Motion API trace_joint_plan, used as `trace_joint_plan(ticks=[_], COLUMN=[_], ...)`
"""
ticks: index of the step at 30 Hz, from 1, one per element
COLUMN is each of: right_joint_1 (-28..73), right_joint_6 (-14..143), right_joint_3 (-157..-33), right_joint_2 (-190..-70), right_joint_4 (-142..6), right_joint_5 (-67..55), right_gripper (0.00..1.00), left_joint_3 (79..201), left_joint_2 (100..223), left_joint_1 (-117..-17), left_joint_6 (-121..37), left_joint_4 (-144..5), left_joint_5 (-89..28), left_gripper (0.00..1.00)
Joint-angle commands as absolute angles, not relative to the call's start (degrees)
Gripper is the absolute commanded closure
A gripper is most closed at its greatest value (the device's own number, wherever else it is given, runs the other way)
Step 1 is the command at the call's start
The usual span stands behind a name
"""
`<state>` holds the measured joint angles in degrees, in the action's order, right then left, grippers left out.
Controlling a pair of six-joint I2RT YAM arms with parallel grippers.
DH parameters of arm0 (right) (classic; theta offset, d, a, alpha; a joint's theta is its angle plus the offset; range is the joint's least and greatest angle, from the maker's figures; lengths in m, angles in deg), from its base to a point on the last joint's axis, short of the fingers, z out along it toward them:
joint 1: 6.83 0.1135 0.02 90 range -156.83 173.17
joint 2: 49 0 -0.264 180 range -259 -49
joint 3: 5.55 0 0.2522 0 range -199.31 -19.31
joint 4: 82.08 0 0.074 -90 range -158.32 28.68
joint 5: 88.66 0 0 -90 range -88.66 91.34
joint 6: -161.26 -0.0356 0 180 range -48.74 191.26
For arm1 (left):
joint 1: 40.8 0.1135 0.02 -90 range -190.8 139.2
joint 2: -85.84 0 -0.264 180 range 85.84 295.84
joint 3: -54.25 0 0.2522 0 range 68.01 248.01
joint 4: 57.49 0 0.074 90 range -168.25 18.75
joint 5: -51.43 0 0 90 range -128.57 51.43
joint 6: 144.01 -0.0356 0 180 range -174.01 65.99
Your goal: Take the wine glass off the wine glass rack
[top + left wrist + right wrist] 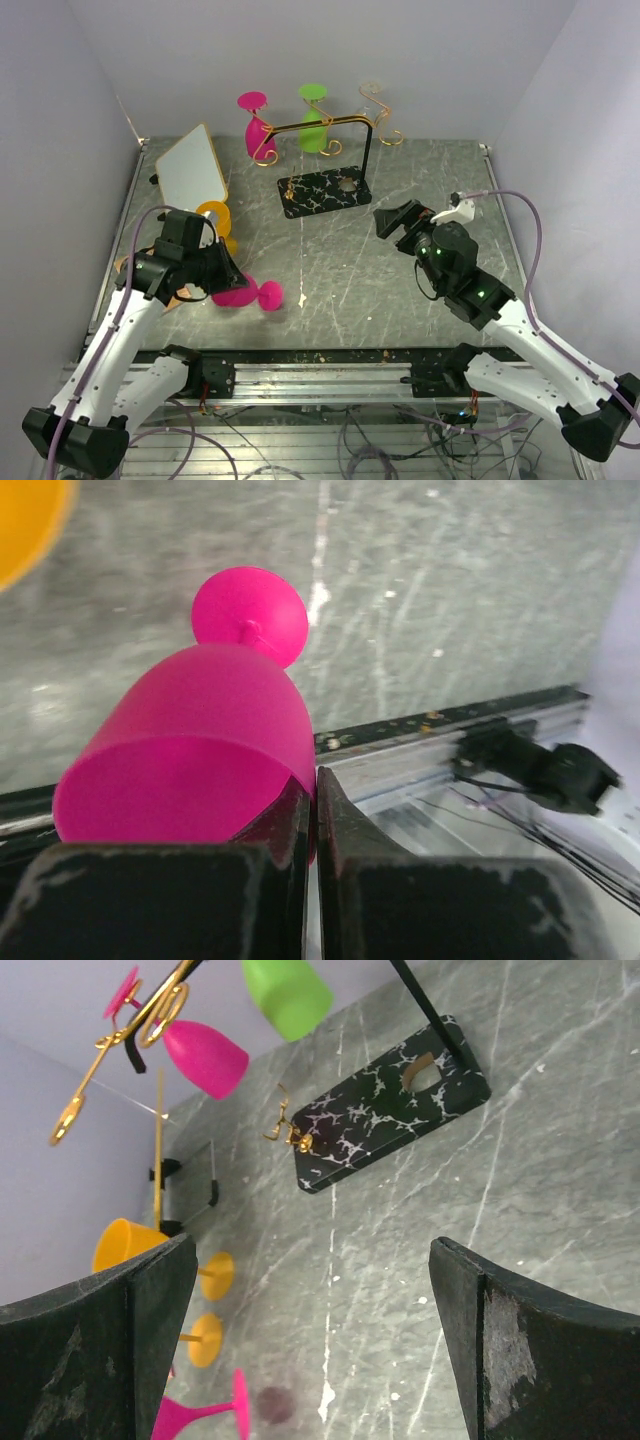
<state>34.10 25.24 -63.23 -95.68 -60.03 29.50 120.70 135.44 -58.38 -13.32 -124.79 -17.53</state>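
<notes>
Your pink wine glass lay on its side on the worktop at the front left, off the wine glass rack, with its foot pointing right. Your left tool was at its bowl. In the left wrist view the fingers stood all but closed, and the bowl's rim wall looked pinched between them, though the fingers themselves cut off the lower part of the bowl. The rack stood well apart at the back centre. Another pink glass, a green one and a clear one hung from it foot-up, the clear glass hard to make out against the pale wall. Your right tool hovered wide open and empty, just right of the rack's base. Yellow glasses beside a white board were partly hidden behind your left arm.
</notes>
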Motion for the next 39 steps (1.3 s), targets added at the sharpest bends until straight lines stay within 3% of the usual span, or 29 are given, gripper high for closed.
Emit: trace_joint_plan(ticks=[1, 9, 24, 26, 32, 39], right_joint_1=[33.91, 33.93, 33.84, 33.81, 33.85, 33.85], right_joint_6=[29.65, 31.67, 33.01, 33.11, 34.16, 35.06], right_joint_3=[-63.9, -64.65, -63.13, -63.32, -64.08, -65.41], right_joint_2=[-96.02, -96.81, -97.16, -97.56, -98.61, -98.85], right_joint_4=[-59.6, -58.64, -58.21, -58.15, -56.72, -52.9], right_joint_5=[31.92, 30.65, 31.32, 30.91, 29.21, 29.96], right_gripper=[0.0, 0.0, 0.0, 0.0, 0.0, 0.01], left_joint_3=[125.42, 128.87, 129.94, 129.68, 131.88, 140.68], left_joint_2=[136.55, 142.25, 149.71, 149.89, 146.1, 140.15], left_joint_1=[-58.73, -58.67, -58.64, -58.64, -58.64, -58.64], left_joint_6=[-19.38, -21.76, -24.38, -24.54, -24.33, -23.5], left_joint_4=[-139.23, -144.77, -142.25, -141.98, -142.97, -139.79], left_joint_5=[-30.05, -42.91, -43.21, -43.0, -43.76, -43.52], left_gripper=[0.93, 0.93, 0.92, 0.85, 0.5, 0.39])
